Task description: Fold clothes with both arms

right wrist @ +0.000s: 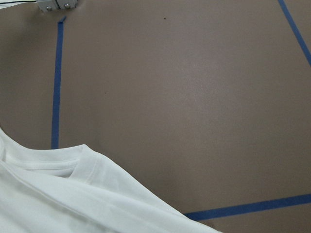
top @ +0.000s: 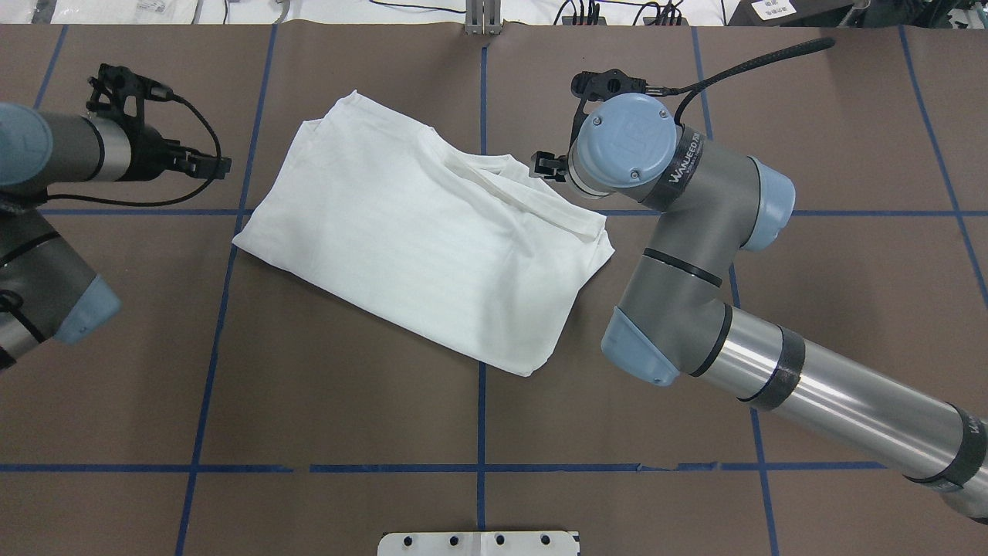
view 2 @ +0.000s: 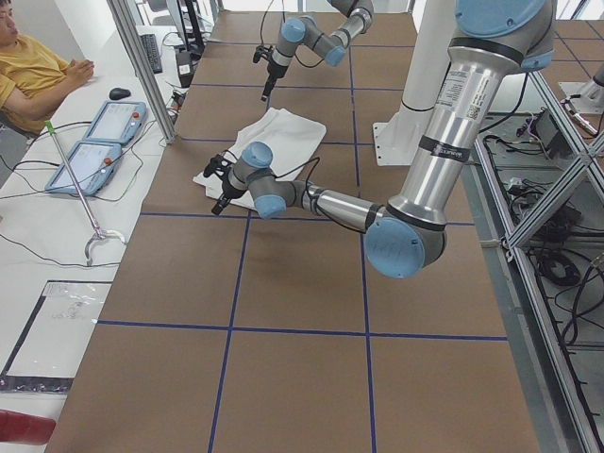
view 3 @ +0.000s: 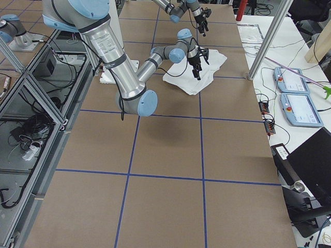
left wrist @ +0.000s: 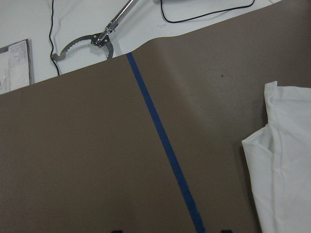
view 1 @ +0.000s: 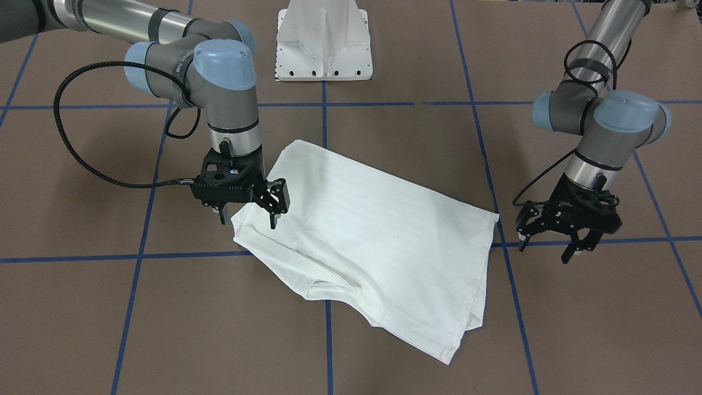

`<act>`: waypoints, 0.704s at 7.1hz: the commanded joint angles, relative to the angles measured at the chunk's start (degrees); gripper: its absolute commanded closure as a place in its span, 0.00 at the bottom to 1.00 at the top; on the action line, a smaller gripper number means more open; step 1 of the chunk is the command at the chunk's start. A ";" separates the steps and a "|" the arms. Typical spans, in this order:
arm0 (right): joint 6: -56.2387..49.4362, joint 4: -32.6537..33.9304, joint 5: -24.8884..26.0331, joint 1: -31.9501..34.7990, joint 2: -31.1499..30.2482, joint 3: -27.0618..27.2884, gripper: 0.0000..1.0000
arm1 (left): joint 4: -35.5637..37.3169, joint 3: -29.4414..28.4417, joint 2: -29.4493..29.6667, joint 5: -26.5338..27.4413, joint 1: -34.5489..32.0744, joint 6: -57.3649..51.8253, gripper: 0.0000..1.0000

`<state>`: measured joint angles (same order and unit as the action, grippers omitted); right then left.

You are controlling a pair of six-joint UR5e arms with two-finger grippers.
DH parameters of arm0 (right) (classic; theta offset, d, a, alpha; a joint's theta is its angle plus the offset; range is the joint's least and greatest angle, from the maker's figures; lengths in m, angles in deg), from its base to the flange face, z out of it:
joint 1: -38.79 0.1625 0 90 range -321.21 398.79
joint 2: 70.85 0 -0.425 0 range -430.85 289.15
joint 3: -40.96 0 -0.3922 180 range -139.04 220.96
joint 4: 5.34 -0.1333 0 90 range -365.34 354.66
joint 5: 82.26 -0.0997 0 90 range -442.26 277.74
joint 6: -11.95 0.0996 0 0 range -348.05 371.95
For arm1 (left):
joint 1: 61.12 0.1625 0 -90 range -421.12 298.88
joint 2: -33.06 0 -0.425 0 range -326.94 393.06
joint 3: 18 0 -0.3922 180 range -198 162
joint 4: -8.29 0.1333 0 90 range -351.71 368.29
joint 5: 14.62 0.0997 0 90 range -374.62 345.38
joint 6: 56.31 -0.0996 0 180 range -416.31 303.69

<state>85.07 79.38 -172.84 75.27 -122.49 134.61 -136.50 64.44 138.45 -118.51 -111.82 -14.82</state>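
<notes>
The white T-shirt (view 1: 373, 230) lies folded into a slanted rectangle on the brown table, sleeves tucked in and no text showing. It also shows in the overhead view (top: 417, 232). My right gripper (view 1: 278, 211) hangs open just above the shirt's corner near the collar fold (right wrist: 39, 162), holding nothing. In the overhead view only one of its fingers (top: 545, 165) shows beside the wrist. My left gripper (view 1: 548, 241) is open and empty, just off the shirt's opposite edge. The left wrist view shows that edge (left wrist: 286, 160).
The white metal pedestal base (view 1: 323, 44) stands at the robot's side of the table. Blue tape lines (view 1: 329, 104) grid the brown surface. Beyond the far edge a metal grabber tool (left wrist: 92, 41) lies on a white bench, and an operator (view 2: 38, 66) sits by two pendants (view 2: 94, 142).
</notes>
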 commanded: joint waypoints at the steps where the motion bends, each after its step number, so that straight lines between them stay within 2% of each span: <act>1: 0.00 0.00 0.05 -0.09 -0.30 0.48 0.00 | -5.59 0.61 -2.56 0.27 6.98 8.91 0.00; 2: 0.00 0.00 0.05 -0.09 -0.39 0.57 0.00 | -7.16 0.61 -2.56 0.36 8.41 9.99 0.01; 4: 0.00 0.00 0.05 -0.09 -0.56 0.57 0.00 | -7.17 0.35 -2.65 0.80 9.48 10.01 0.27; 5: 0.00 0.00 0.05 -0.09 -0.56 0.57 0.00 | -7.17 0.35 -2.73 0.89 9.48 10.09 0.54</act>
<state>85.07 79.39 -172.79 75.18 -123.00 135.18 -143.61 64.84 135.80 -117.80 -102.55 -4.88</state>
